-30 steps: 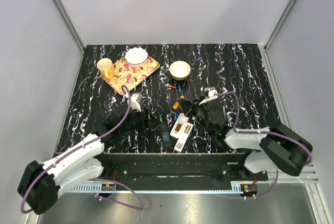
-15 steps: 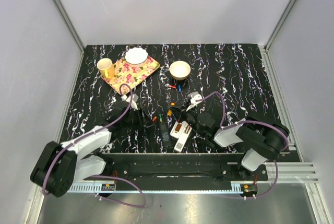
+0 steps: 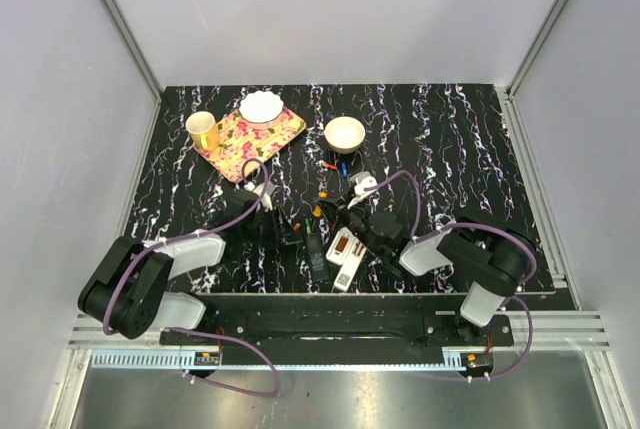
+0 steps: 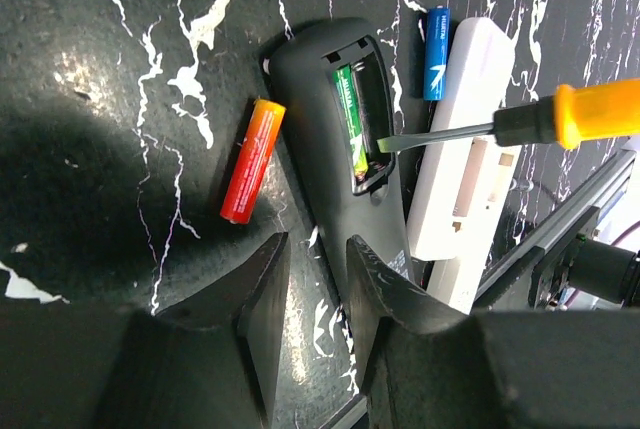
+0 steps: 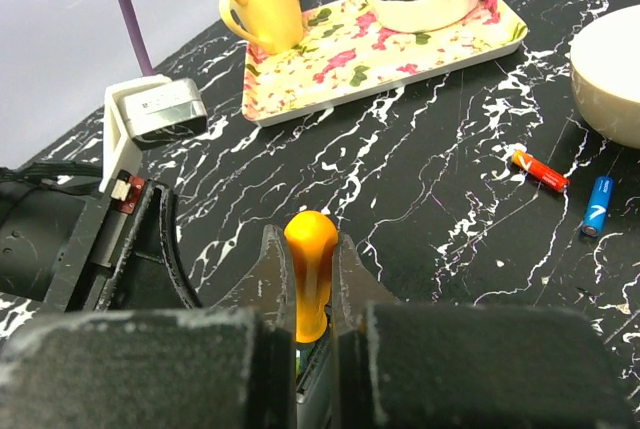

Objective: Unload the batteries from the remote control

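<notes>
Left wrist view: left fingers (image 4: 258,294) are seen parted by a narrow gap with nothing clamped, and bare counter (image 4: 100,99) shows between them. Black remote (image 4: 305,109) lies just ahead of the fingertips, its near end hidden behind one finger. Back cover is off, and a green battery (image 4: 349,114) is seated in the open compartment. Screwdriver (image 4: 590,114) blade tip is set at that cell's near end. Red-orange battery (image 4: 252,161) lies loose ahead and left of the fingers, just beside the remote. Blue battery (image 4: 437,39) lies farther ahead, against the white remote (image 4: 470,169).

Right wrist view: right fingers (image 5: 262,284) are closed on the screwdriver's orange handle. A red battery (image 5: 540,169) and a second blue battery (image 5: 597,206) are noted well ahead and right of these fingers.
</notes>
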Available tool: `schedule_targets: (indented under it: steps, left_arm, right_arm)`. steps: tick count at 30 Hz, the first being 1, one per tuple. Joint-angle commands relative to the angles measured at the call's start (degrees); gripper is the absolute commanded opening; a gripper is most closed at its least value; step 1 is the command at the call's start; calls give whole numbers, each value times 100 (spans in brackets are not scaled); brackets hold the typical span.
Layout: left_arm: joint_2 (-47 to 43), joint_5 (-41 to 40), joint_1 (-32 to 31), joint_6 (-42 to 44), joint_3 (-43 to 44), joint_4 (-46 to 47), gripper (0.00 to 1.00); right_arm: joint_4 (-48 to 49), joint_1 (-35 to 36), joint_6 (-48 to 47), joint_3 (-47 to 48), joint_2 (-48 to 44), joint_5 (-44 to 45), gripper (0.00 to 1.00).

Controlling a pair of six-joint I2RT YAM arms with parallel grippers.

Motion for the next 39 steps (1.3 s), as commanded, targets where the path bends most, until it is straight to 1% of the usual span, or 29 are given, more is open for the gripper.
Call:
schedule_targets:
  steps: [1,9,17,22,39]
  left_arm:
    - [190,136,33,-38,270,446,34]
    - [402,93,25,-47,384,481,33]
    - [630,75,34,-73,481,551,33]
    - [797,137,25,-64,542,578,32]
    - [1008,75,34,-47,622,543,31]
  right_arm:
    - [1466,51,-275,253,182,242,0]
    - [1475,51,-320,507,393,173,0]
    - [1484,43,-372,534,604,129,0]
    - [1475,43,-399,481,429,129,0]
    - [1484,43,-487,323,402,-3,0]
